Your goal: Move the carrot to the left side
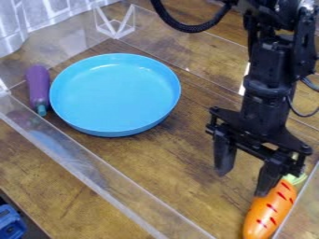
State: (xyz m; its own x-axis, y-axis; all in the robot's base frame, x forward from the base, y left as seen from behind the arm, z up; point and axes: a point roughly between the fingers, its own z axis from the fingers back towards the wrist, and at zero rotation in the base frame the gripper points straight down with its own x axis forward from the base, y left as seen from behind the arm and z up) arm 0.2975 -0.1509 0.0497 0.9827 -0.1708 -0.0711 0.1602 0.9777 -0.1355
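Note:
The carrot [270, 210] lies on the wooden table at the lower right, orange with a green top near the gripper's right finger. My gripper [253, 165] hangs from the black arm just above and to the left of the carrot. Its jaws are open and empty, pointing down. The right finger [273, 175] is close to the carrot's leafy end; I cannot tell if they touch.
A blue plate [115, 93] sits left of centre. A purple eggplant [39, 87] lies beside its left rim. Clear plastic walls [88, 149] border the table at the front and left. A clear stand [116, 19] is at the back.

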